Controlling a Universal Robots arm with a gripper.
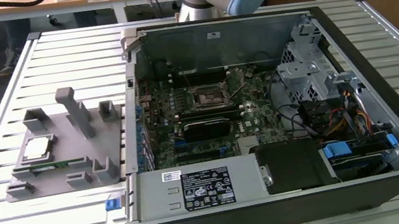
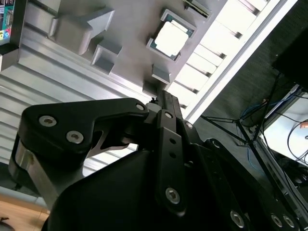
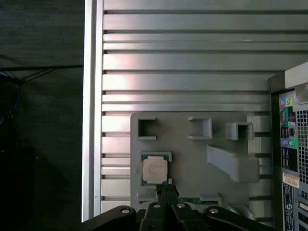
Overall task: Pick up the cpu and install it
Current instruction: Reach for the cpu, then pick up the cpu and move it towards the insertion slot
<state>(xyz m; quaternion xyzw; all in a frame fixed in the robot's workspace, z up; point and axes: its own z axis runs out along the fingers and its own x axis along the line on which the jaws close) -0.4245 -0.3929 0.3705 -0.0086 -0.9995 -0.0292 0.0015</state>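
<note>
So the gripper (image 3: 166, 191) has its two thin black fingers pressed together, with no gap I can make out in the first wrist view. Nothing is pinched between them, and it hangs above the grey holder plate (image 3: 192, 144), clear of everything. The fingers are matte black bars on chunky black linkage with silver screw heads. The cpu (image 3: 155, 170) sits flat in a square pocket on the plate, on the side of the plate away from the computer case (image 1: 372, 14). It's a small square chip with a shiny silver-white lid and a thin dark greenish rim, and little raised corners of the plate hug it. The plate looks like matte grey plastic, with blocky posts and open square frames standing up off it. A narrow green memory stick (image 1: 51, 165) lies on the plate just beside the cpu. The plate rests on a ribbed aluminium table (image 1: 60, 55), right next to the open case.
</note>
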